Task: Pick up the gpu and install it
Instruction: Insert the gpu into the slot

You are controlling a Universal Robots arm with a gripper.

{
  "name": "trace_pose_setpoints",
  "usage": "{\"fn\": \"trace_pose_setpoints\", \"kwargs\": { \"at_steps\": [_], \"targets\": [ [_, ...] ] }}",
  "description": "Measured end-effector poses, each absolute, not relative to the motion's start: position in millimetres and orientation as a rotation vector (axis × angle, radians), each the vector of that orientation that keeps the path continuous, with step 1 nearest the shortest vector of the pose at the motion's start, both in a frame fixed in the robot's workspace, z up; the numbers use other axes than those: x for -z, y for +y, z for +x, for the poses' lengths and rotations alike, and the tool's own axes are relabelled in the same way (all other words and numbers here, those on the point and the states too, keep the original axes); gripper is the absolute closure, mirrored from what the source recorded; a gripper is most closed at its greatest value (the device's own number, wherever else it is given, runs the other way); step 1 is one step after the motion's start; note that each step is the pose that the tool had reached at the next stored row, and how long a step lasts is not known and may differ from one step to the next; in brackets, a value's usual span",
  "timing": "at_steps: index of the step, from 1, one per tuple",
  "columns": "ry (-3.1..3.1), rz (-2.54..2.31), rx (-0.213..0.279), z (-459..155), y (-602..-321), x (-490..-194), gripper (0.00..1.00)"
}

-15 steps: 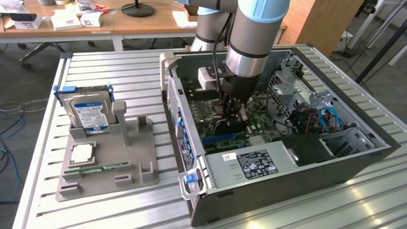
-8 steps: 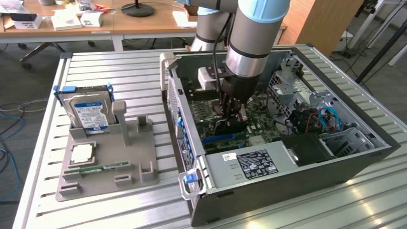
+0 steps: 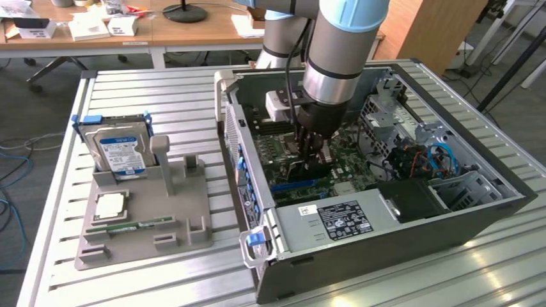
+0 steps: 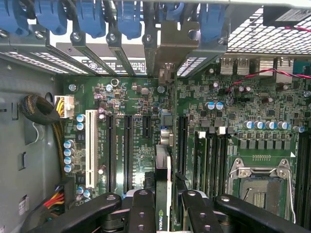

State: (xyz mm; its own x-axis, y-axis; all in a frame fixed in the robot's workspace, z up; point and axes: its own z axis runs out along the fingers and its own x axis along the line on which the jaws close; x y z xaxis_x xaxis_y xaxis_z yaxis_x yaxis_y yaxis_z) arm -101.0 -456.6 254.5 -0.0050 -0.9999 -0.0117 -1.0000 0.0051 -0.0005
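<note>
The pincer (image 4: 165, 200) grips the gpu (image 4: 163, 162) (edge-on), seemingly just above the motherboard (image 4: 218, 97).

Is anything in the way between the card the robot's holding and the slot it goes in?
Nothing I can see. The gripper is shut on the gpu, holding it edge-on just above the motherboard, among the black slots. No cable crosses under it, though the card hides the spot directly beneath.

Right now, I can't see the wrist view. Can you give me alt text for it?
The hand grips the gpu edge-on over the green motherboard, its far end toward the rear slot covers. An empty CPU socket lies off to one side.
</note>
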Motion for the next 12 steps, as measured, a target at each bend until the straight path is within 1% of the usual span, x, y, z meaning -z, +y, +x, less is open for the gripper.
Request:
{"fn": "trace_pose_setpoints", "kwargs": {
  "at_steps": [12],
  "targets": [
    [2.226,-2.205,-0.011,-101.0,-456.7,-253.6,0.74]
  ]
}}
